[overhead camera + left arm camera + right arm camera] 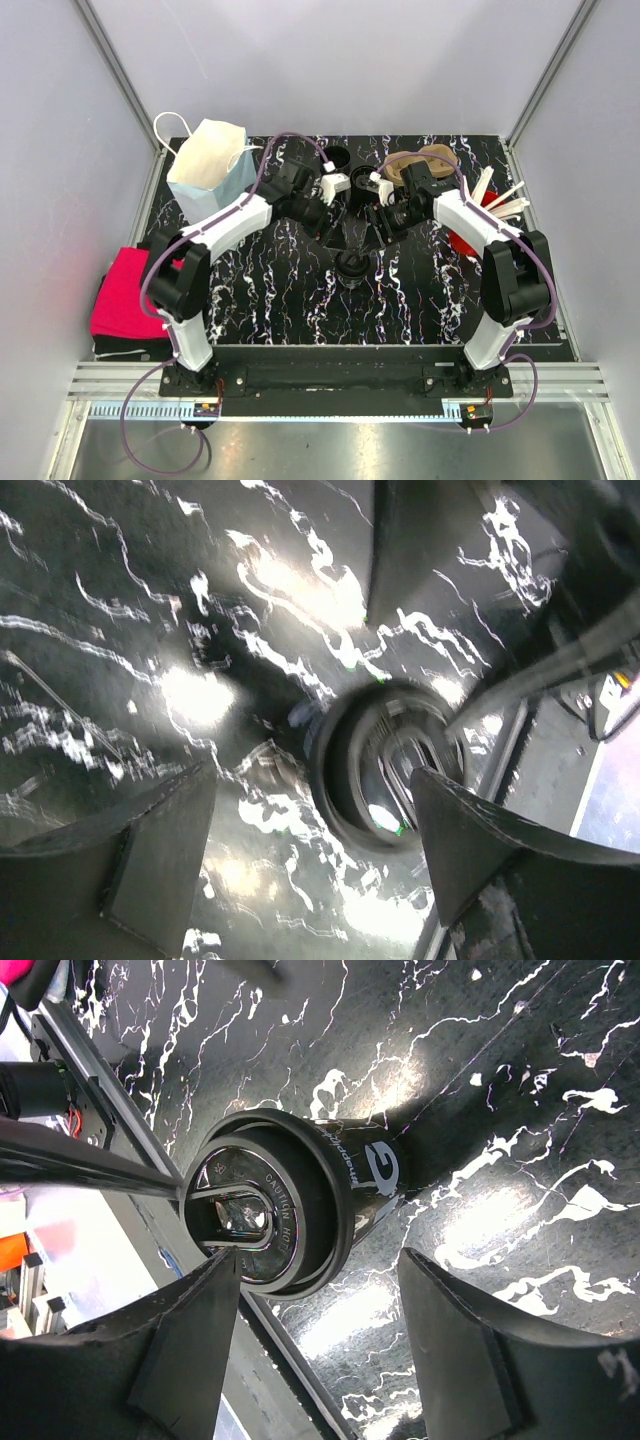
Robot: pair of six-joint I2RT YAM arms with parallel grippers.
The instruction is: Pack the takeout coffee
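A black takeout coffee cup [353, 268] with a black lid stands upright at the middle of the black marbled table [270, 290]. It shows in the left wrist view [385, 765] and in the right wrist view [300, 1200], where the lid reads "CAUTION HOT". My left gripper [333, 230] [312, 772] is open and empty, just behind and left of the cup. My right gripper [378, 232] [318, 1255] is open and empty, just behind and right of it. A light blue and white paper bag [210, 160] stands open at the back left.
Two more black cups [337, 158] [360, 186] stand at the back middle. Brown cardboard pieces [425, 160] lie behind the right arm. Wooden stirrers [505, 200] and a red item [465, 240] lie at the right. A pink cloth [125, 290] lies off the table's left edge.
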